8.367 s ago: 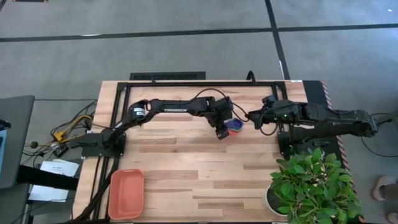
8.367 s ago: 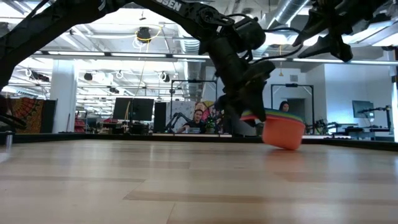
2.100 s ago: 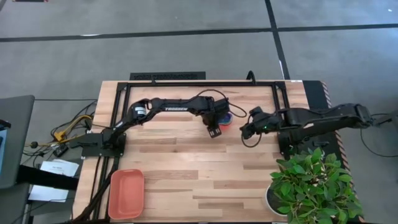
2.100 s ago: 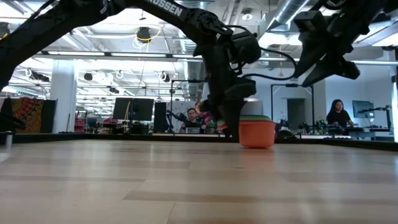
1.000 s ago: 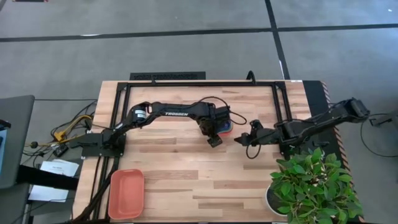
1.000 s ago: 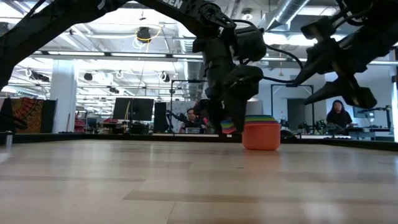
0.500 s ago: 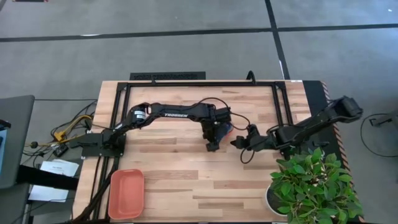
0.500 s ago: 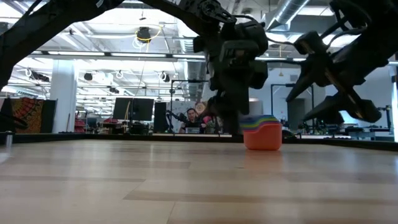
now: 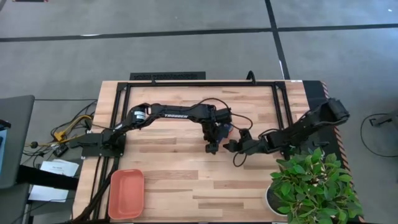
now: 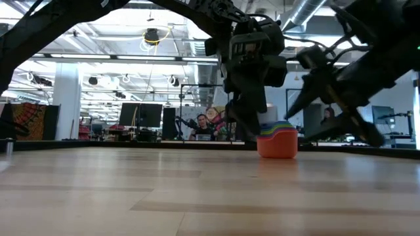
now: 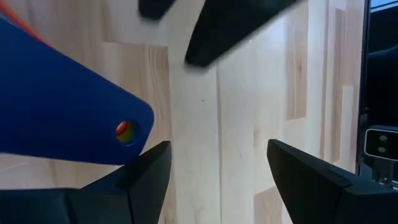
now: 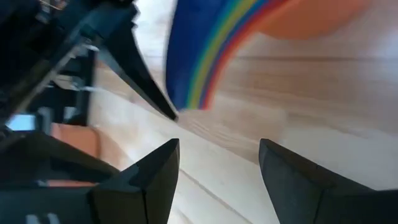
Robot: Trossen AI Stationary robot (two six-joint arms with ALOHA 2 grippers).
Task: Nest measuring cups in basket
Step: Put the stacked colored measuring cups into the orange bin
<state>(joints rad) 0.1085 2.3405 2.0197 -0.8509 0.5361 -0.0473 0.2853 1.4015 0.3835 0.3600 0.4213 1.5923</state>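
Observation:
The measuring cups [image 9: 225, 128] stand nested in one stack on the table's middle, a coral cup outermost [image 10: 277, 145] and coloured rims above it. Their handles fan out together, with a blue one [image 11: 68, 106] on top. My left gripper [image 9: 210, 148] is open just on the near-left side of the stack, only bare table between its fingers [image 11: 217, 149]. My right gripper [image 9: 227, 145] is open and low, just near-right of the stack and facing it [image 12: 217, 149]. The basket [image 9: 126, 193] lies at the near left corner, out of both grippers' reach. My left gripper: one finger [image 11: 149, 171] stands right at the free end of the blue handle [image 11: 134, 127]. I cannot tell whether it touches it. My right gripper touches nothing.
A potted plant [image 9: 311, 183] fills the near right corner beside the right arm. A black metal frame [image 9: 205, 83] runs along the far edge. Bare wood lies between the stack and the basket.
My right gripper has come down and toward the table's left, close up to the stack of cups. My left gripper has rolled at the wrist beside the stack, its fingers now pointing more toward the near edge. The stack has moved a little toward the table's left and now stands level.

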